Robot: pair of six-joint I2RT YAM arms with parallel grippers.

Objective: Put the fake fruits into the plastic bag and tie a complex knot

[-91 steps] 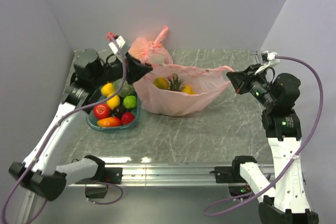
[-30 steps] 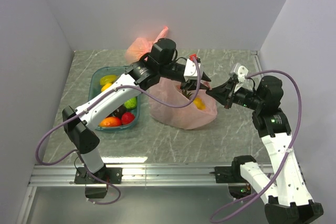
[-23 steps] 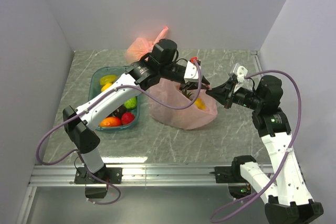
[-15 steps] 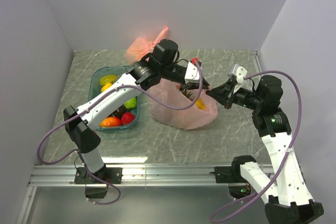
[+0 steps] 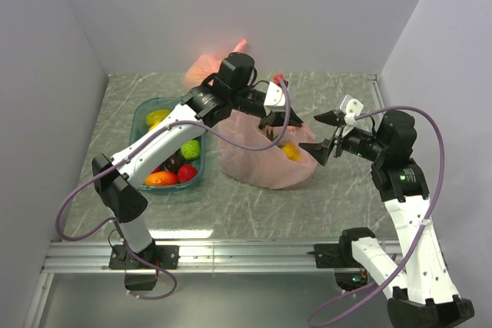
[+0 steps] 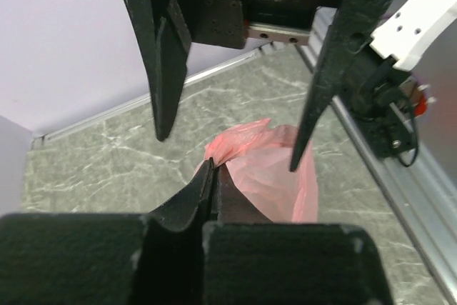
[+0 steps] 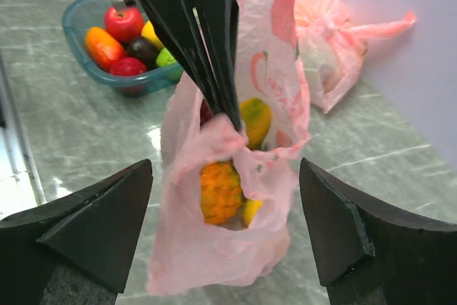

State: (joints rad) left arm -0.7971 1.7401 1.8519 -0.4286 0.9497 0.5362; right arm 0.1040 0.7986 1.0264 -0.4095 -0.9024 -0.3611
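L gripper [image 5: 284,123] clenched on plastic bag [image 5: 261,163] rim, R gripper [image 5: 320,133] released. Tub [image 7: 146,83] left; L arm [image 5: 163,136] half-hides paler bag [image 5: 200,71], prob. tied.

Salmon-pink plastic bag [image 7: 275,69], teal tub [image 7: 150,80], grey marbled table [image 5: 231,205].

bag [image 5: 261,163]: salmon-pink, translucent, crinkled; table centre, slumped, top edge bunched upward.
inside bag: orange pineapple [image 7: 220,192], yellow-green mango [image 7: 255,121].
loose fruits [image 5: 161,179]: red, orange, yellow, green; clustered toward table's left edge.

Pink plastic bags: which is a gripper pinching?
The translucent salmon-pink plastic bag holding fruit, pinched by the left gripper; the paler pink bag with a long tail lies apart, untouched.
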